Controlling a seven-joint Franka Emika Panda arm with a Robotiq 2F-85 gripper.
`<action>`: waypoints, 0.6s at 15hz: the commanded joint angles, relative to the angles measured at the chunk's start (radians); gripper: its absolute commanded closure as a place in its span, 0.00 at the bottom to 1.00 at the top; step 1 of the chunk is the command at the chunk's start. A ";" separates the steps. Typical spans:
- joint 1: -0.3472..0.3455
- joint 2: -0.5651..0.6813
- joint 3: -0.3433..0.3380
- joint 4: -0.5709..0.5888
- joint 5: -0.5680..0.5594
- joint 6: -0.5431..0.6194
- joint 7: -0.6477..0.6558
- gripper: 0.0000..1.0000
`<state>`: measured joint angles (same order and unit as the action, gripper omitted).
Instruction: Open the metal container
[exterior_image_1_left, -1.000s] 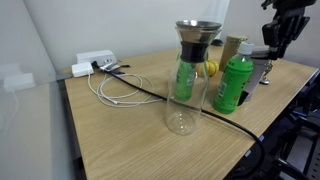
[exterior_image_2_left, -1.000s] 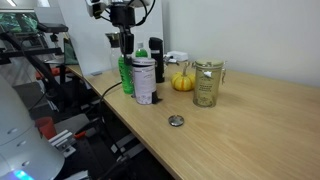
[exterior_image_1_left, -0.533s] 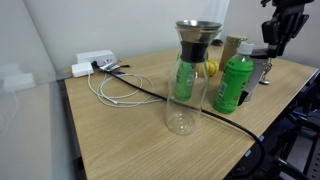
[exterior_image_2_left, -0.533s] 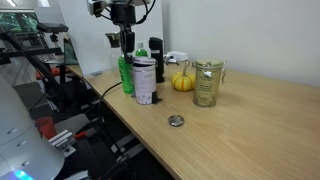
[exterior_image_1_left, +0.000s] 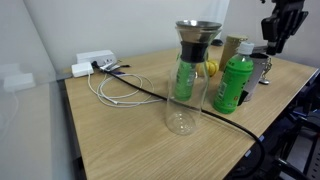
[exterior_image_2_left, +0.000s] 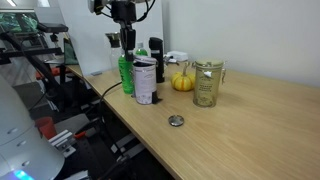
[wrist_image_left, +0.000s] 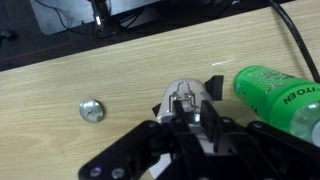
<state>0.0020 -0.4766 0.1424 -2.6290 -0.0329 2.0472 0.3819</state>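
Wrist view: looks straight down on metal container (wrist_image_left: 186, 98) at frame centre, right under gripper (wrist_image_left: 192, 122). Shows round grey top and dark side knob, small but visible in the exterior views. Gripper fingers fairly close together, but cannot tell if clenched or released, or if they grip anything.

In an exterior view, gripper (exterior_image_1_left: 278, 32) hangs at upper right, at the top of the container. In an exterior view, container (exterior_image_2_left: 145, 82) stands upper left on tabletop (exterior_image_2_left: 250, 130), just beside green bottle (exterior_image_2_left: 126, 74).

Seen in the exterior views: white power strip (exterior_image_1_left: 93, 62), looped white cable (exterior_image_1_left: 115, 90), black cable (exterior_image_1_left: 150, 95). Small round metal disc (exterior_image_2_left: 176, 121) shows there and at left in wrist view.

Count: 2 metal containers, 2 green bottles, 1 glass carafe (exterior_image_1_left: 192, 80), 1 disc, 1 yellow object (exterior_image_2_left: 182, 81), 1 power strip, 2 cables.
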 joint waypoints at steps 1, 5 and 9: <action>-0.010 0.024 -0.004 0.036 -0.024 -0.033 -0.015 0.94; -0.010 0.032 -0.002 0.048 -0.029 -0.035 -0.014 0.94; -0.011 0.044 -0.002 0.065 -0.038 -0.034 -0.013 0.94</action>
<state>0.0021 -0.4641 0.1424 -2.6029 -0.0448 2.0353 0.3785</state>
